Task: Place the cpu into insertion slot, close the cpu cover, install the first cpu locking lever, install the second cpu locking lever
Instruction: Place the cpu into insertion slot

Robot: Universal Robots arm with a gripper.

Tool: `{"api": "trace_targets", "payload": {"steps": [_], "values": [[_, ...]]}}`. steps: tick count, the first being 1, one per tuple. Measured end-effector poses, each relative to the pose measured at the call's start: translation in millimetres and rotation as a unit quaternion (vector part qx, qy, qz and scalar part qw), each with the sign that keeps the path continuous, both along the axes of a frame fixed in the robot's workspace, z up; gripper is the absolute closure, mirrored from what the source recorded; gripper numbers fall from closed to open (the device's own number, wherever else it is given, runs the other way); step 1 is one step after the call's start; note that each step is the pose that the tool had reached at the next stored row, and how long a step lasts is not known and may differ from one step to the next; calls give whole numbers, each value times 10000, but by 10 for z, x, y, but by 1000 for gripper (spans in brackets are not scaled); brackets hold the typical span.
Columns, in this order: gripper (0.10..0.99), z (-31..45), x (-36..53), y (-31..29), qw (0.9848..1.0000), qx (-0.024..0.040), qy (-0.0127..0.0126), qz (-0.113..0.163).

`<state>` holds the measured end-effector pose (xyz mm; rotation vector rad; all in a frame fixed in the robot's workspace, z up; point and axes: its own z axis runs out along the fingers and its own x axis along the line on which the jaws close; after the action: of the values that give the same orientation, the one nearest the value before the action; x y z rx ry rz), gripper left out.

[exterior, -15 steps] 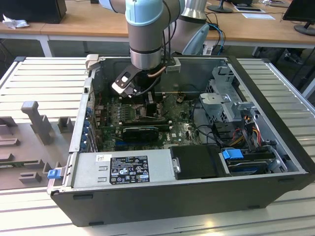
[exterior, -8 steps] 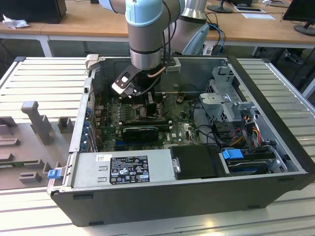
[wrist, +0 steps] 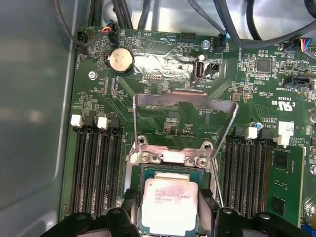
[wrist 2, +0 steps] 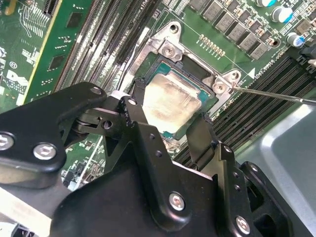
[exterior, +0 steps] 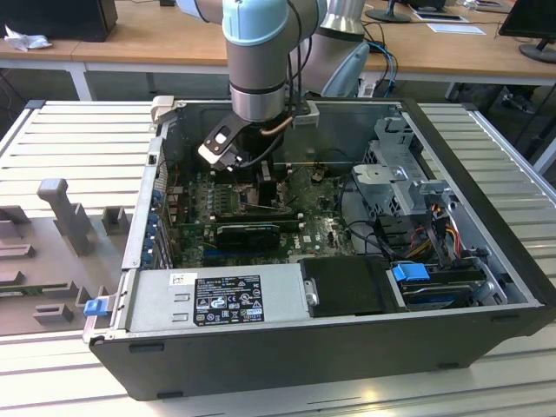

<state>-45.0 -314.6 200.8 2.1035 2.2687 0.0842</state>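
silver-topped cpu [wrist: 169,207] lying below the open gripper [wrist: 168,196], mostly hiding the insertion slot [wrist 2: 193,70].

We see the cpu [wrist: 170,205], a flat square chip with a dull silver-grey metal top, lying level in the insertion slot [wrist 2: 170,49]. We cannot tell whether it is fully seated. The slot's dark socket and silvery rim sit on green circuit board [wrist: 163,123]. The cpu cover [wrist: 183,98], a thin silvery windowed frame, stands swung open at the socket's edge.
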Motion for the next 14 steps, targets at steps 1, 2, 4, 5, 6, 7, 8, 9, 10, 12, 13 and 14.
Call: {"api": "trace_targets", "payload": {"steps": [1, 2, 4, 5, 6, 7, 8, 9, 10, 12, 13, 14], "values": [[478, 1, 0, -4, 10000, 1, 0, 0], [478, 53, 0, -10, 10000, 0, 0, 0], [478, 137, 0, -10, 10000, 0, 0, 0], [478, 176, 0, -10, 10000, 1, 0, 0], [478, 200, 0, -10, 10000, 1, 0, 0], [478, 268, 0, -10, 10000, 0, 0, 0], [494, 296, 0, -10, 10000, 0, 0, 0], [561, 311, 0, -10, 10000, -3, 0, 0], [624, 313, 1, -13, 10000, -5, -1, 0], [745, 314, 1, -19, 10000, -7, 0, 1], [804, 314, 1, -22, 10000, -8, 0, 0], [804, 314, 0, -25, 10000, -7, 0, 0]]}}
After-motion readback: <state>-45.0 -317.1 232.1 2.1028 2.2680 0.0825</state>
